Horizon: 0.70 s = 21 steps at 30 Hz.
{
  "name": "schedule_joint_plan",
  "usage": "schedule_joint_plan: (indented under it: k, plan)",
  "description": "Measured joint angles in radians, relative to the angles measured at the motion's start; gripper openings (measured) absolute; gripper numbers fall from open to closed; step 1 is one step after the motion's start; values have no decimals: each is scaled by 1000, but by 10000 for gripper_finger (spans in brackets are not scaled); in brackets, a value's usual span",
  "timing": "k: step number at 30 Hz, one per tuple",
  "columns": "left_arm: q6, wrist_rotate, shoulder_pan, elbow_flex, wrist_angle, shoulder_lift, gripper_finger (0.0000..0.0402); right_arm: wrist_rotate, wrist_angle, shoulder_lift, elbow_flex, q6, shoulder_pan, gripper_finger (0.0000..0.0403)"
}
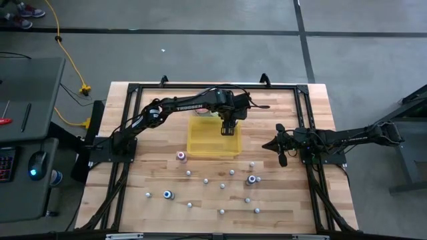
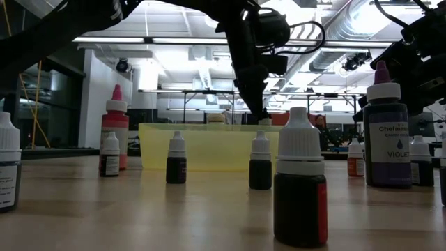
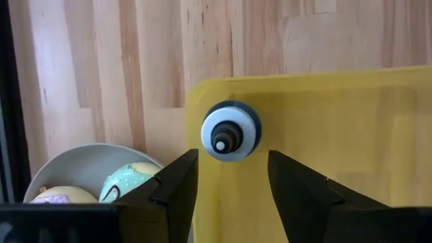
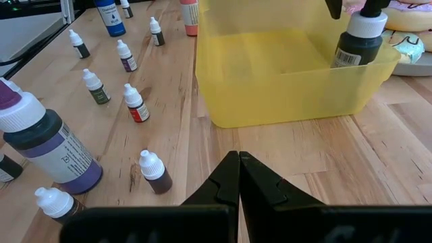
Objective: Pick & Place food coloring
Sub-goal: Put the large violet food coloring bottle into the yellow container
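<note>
- One bottle point(image 3: 230, 131) stands upright in a corner of the yellow tray point(image 1: 200, 143); in the right wrist view it is a dark-bodied, white-capped bottle point(image 4: 360, 37) at the tray's far corner. It looks like the only one placed so far.
- The left claw point(image 3: 229, 177) hangs right above that bottle, its fingers point(image 3: 177, 182) spread apart on either side of the cap and holding nothing: a release, I judge.
- The right claw point(image 4: 237, 177) waits low over the table point(image 1: 120, 193) beside the tray, fingers pressed together, empty.
- Left to do: nearly everything. Many bottles, among them a big violet one point(image 4: 42, 142) and small ones point(image 4: 154, 172), are scattered on the table.
- A plate of ring toys point(image 3: 88, 177) sits just beside the tray.
</note>
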Motion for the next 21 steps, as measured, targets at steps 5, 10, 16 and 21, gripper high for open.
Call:
schedule_joint_plan:
  k: [5,10,16,21]
  plan:
    - [1,-21,0,0,-12,-10,175,0,0,0,0,0,0,0]
    - [7,-52,0,0,-37,-24,175,0,0,0,0,0,0,0]
    - [7,-52,-2,0,-39,-81,175,0,0,0,0,0,0,0]
    - [8,-20,-14,0,-73,-151,175,0,0,0,0,0,0,0]
